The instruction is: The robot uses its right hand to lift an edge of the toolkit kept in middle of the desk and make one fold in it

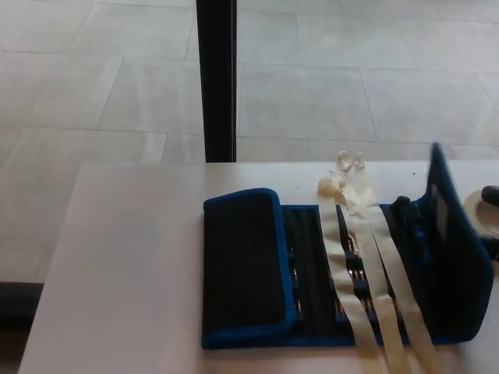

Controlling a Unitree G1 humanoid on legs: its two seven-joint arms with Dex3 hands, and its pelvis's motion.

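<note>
Blue-trimmed black fabric, the toolkit (312, 273) lies across the middle of the pale surface (132, 265), its left flap already folded flat and its right panel standing nearly upright. The right hand (490, 214) shows only as a sliver at the picture's right edge, just behind that raised panel; whether it grips cannot be told. Carry the panel leftward over the cream straps (366, 265), keeping its bottom edge anchored for a straight crease.
</note>
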